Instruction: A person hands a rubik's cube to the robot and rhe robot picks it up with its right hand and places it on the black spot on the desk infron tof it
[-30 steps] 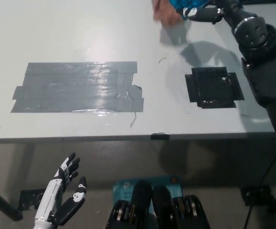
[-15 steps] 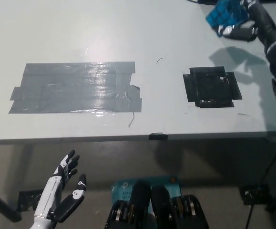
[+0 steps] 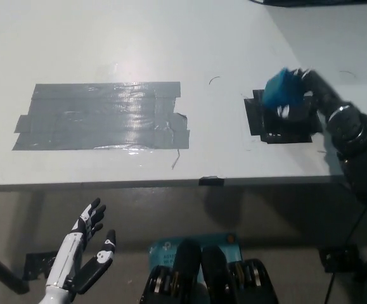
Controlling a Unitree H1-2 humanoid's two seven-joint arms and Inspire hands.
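Head view, three o'clock: my right hand [image 3: 303,101], clasping the cube [image 3: 281,90] over the black spot [image 3: 265,123], should lower level before letting go; left hand [image 3: 82,256] rests spread at seven.

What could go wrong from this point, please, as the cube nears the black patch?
The blue cube sits over the upper corner of the black tape patch, so a release now might leave it partly off the patch. The black right hand hides much of the cube and the image is blurred, so its grip is uncertain. The white left hand rests open below the grey desk.
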